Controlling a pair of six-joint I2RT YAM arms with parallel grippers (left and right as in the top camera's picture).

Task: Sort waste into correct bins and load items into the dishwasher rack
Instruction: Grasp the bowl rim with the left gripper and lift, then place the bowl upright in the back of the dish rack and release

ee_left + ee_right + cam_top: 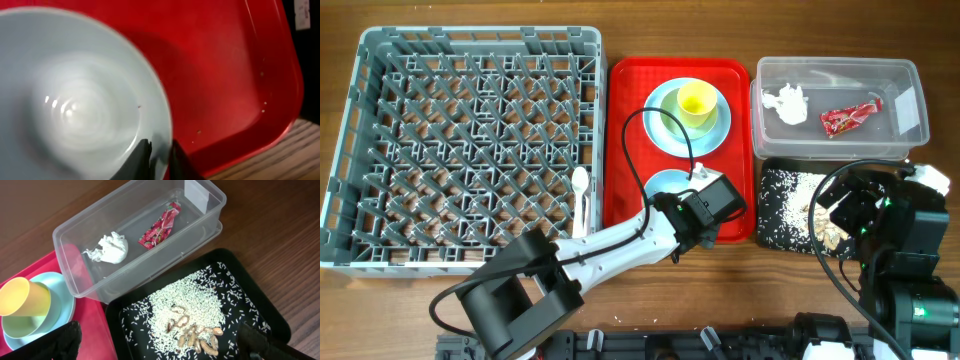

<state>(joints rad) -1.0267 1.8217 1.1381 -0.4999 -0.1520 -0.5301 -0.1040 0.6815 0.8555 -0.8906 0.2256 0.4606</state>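
Note:
My left gripper [695, 207] [160, 156] is shut on the near rim of the light blue bowl [668, 184] [75, 105], one finger inside and one outside; the bowl sits on the flat red tray [630, 150]. The light blue plate [720, 128] holds the pale green dish [665, 110] and yellow cup [696, 102]. A white spoon [580, 200] lies at the grey rack's [470, 140] right edge. The tissue [111, 248] and red wrapper [160, 226] lie in the clear tub [75, 227]. My right gripper [160, 345] is open above the black tray [280, 320], which holds rice scraps [192, 307]. No fork shows.
The red tray [225, 65] stands between the rack and the two bins. The clear tub [910, 75] is at the back right and the black tray [770, 235] is in front of it. Bare wooden table runs along the front edge.

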